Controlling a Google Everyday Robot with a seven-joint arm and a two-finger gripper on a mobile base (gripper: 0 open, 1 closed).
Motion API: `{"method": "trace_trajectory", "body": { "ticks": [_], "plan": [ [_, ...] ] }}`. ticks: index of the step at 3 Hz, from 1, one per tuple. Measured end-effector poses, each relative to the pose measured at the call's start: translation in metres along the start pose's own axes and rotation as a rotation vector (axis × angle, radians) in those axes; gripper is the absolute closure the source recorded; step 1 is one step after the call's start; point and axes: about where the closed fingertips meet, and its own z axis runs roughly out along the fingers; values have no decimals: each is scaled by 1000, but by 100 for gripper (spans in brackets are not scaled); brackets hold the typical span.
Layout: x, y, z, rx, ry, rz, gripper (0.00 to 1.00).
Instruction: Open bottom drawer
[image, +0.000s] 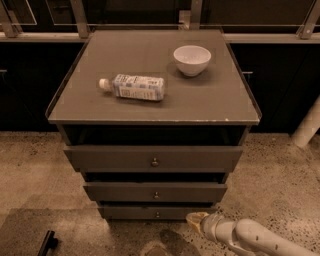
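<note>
The bottom drawer (135, 212) is the lowest, narrowest grey-brown front of the cabinet, with a tiny round knob (157, 215) at its centre. Its front stands close under the middle drawer (155, 192). My gripper (195, 219) reaches in from the lower right on a white arm (255, 237). Its yellowish tip sits just right of the bottom drawer's knob, near the drawer's right end, low over the floor.
The top drawer (155, 158) has the largest front. On the cabinet top (215, 102) lie a plastic bottle (134, 87) on its side and a white bowl (192, 59). Speckled floor surrounds the cabinet. A dark object (47, 242) lies at the lower left.
</note>
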Motion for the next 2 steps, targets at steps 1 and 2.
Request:
{"method": "trace_trajectory", "body": {
  "ticks": [1,2],
  "plan": [
    [25,-16,19,16,-37,27,100],
    [50,-32,35,34,-51,82,100]
  ]
}}
